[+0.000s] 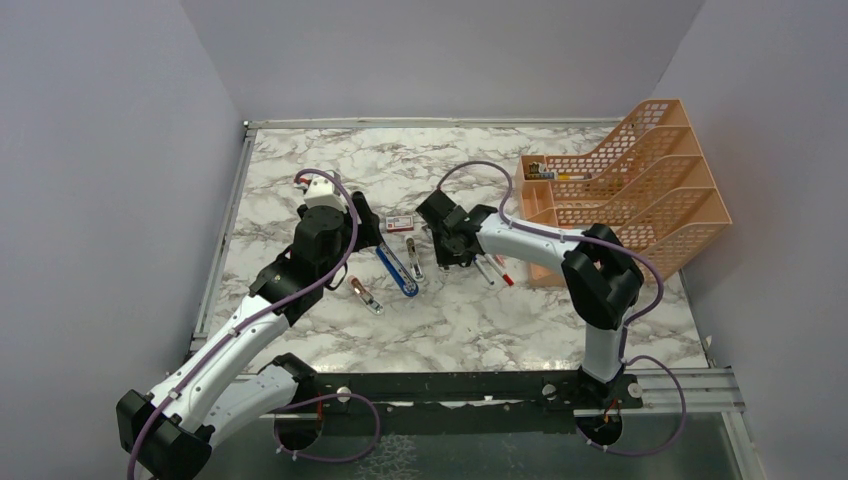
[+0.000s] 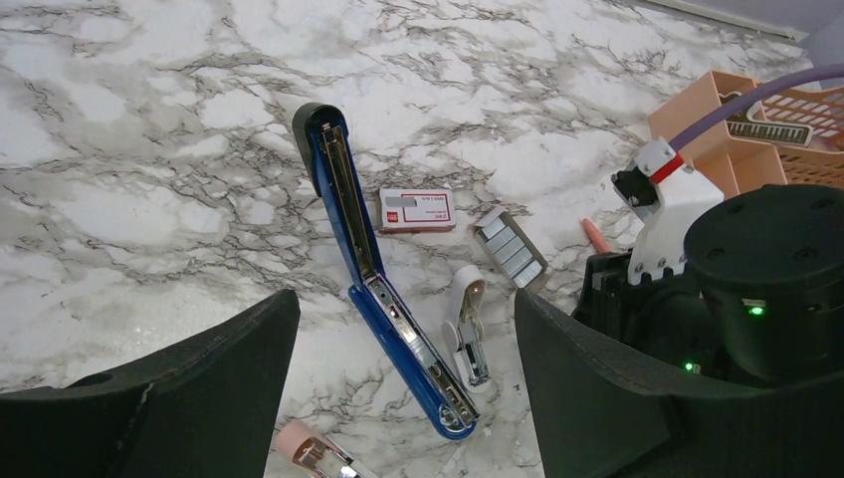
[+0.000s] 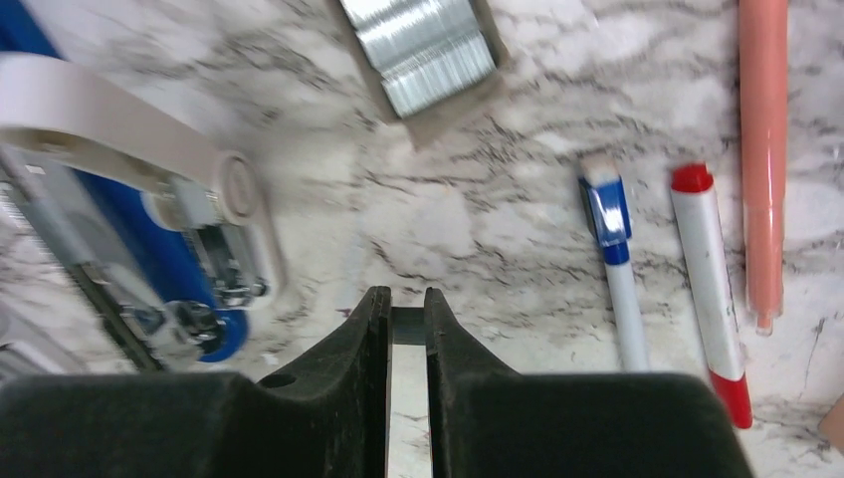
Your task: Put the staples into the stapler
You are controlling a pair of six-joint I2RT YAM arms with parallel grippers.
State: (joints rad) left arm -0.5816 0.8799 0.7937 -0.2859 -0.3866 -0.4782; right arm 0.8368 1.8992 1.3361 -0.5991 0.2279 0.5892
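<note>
The blue stapler [image 2: 368, 289] lies open on the marble, its silver channel facing up; it also shows in the top view [image 1: 398, 272]. The red-and-white staple sleeve [image 2: 416, 209] lies just beyond it, and the grey tray of staple strips [image 2: 510, 249] lies to its right. My left gripper [image 2: 398, 398] is open and empty, its jaws standing wide to either side of the stapler's near end. My right gripper [image 3: 408, 317] is shut on a short grey staple strip [image 3: 408, 326], held above the marble just right of the stapler's end [image 3: 164, 264], with the tray [image 3: 423, 50] beyond it.
A small white stapler [image 2: 468, 324] lies beside the blue one. A pink-capped one [image 2: 309, 453] lies nearer. A blue-capped pen [image 3: 612, 259], a red-capped pen [image 3: 707, 279] and an orange pen [image 3: 764, 149] lie to the right. An orange file rack [image 1: 640, 180] stands at the back right.
</note>
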